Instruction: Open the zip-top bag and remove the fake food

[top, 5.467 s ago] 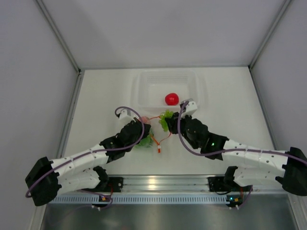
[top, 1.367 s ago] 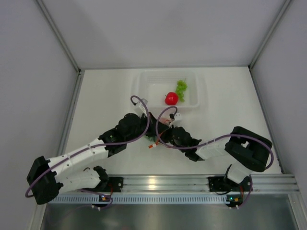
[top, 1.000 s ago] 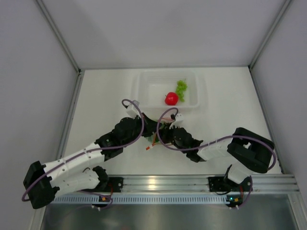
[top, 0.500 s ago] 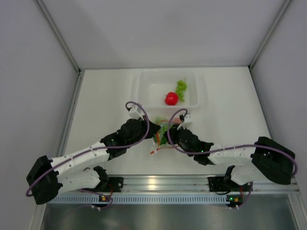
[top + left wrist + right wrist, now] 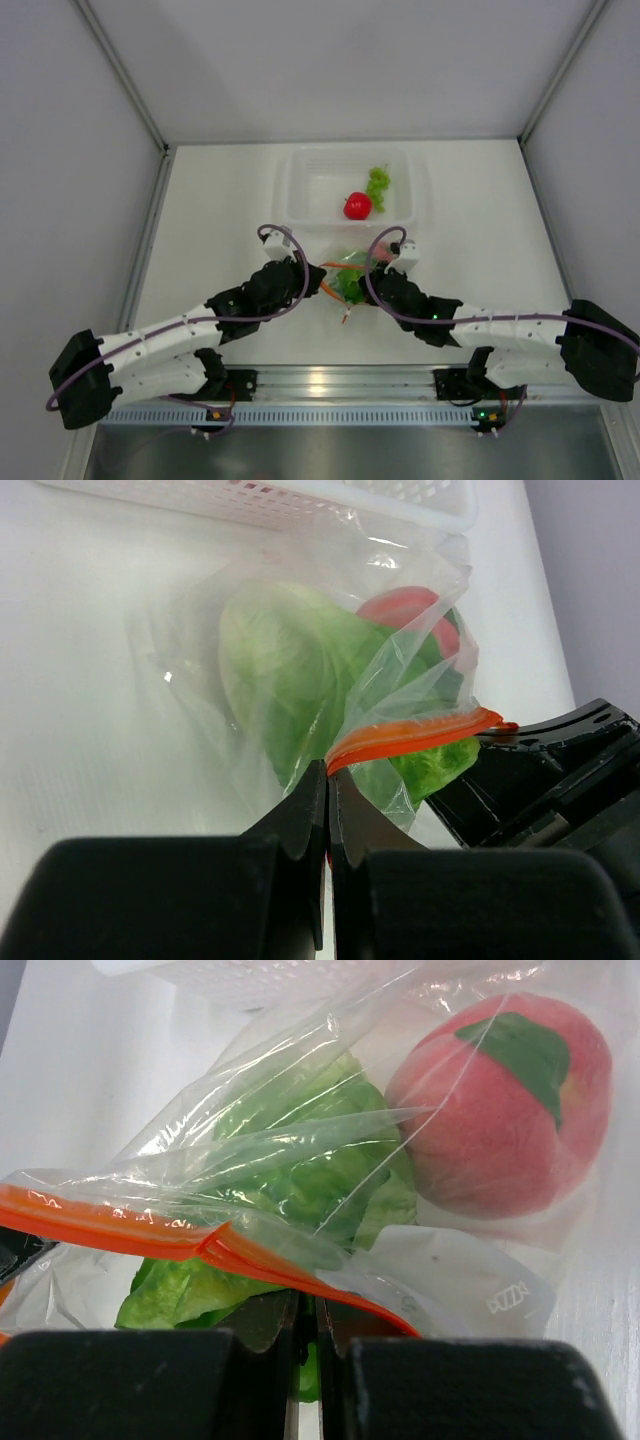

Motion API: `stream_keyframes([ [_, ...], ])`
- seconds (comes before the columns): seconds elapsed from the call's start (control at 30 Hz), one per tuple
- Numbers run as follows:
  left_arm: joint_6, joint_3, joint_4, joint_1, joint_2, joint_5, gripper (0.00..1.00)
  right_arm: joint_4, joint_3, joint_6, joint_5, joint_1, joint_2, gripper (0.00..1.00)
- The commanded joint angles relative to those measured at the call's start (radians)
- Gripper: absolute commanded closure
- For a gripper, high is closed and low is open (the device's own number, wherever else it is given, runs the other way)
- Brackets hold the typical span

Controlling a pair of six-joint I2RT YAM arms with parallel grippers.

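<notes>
The zip-top bag (image 5: 347,275) hangs between my two grippers, just in front of the tray. In the left wrist view my left gripper (image 5: 327,772) is shut on one end of the orange-red zip strip (image 5: 420,732). In the right wrist view my right gripper (image 5: 307,1305) is shut on the bag's (image 5: 280,1150) edge under the strip (image 5: 150,1230). Green lettuce (image 5: 300,1175) and a pinkish-red fruit (image 5: 500,1110) lie inside the bag. A red tomato (image 5: 358,206) and a green grape bunch (image 5: 378,183) sit in the tray. The top view shows the left gripper (image 5: 318,274) and the right gripper (image 5: 366,280).
The rigid clear tray (image 5: 292,190) stands just beyond the bag, and its ribbed wall shows in the left wrist view (image 5: 300,495). The two arms meet nose to nose at the bag. Grey walls close in the table on the left, right and far sides.
The grape bunch went from my right gripper into the tray. The right gripper then came back to the bag, and both grippers have shifted right with it.
</notes>
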Motion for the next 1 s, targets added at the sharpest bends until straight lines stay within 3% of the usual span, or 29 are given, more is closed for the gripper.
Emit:
stream_keyframes([
  [0.0, 0.040, 0.002, -0.045, -0.007, -0.030, -0.139, 1.00, -0.063, 0.004, 0.027, 0.082, 0.013, -0.019, 1.00],
  [0.17, 0.060, 0.012, -0.120, -0.007, -0.024, -0.240, 1.00, -0.061, -0.029, 0.015, 0.089, 0.013, -0.090, 1.00],
  [0.3, 0.065, 0.018, -0.169, -0.007, -0.030, -0.298, 1.00, 0.026, -0.061, -0.085, 0.074, 0.032, -0.124, 1.00],
  [0.43, 0.073, 0.036, -0.192, -0.007, -0.028, -0.311, 1.00, 0.118, -0.076, -0.210, 0.049, 0.091, -0.112, 1.00],
  [0.53, 0.076, 0.054, -0.186, -0.007, -0.025, -0.240, 1.00, 0.117, -0.047, -0.215, 0.025, 0.104, -0.081, 1.00],
  [0.73, 0.120, 0.021, 0.031, -0.022, -0.010, 0.015, 1.00, 0.095, 0.040, -0.131, 0.051, 0.105, -0.050, 1.00],
  [0.97, 0.201, 0.008, 0.159, -0.169, 0.007, -0.042, 1.00, 0.114, 0.155, -0.255, 0.000, 0.130, 0.000, 1.00],
])
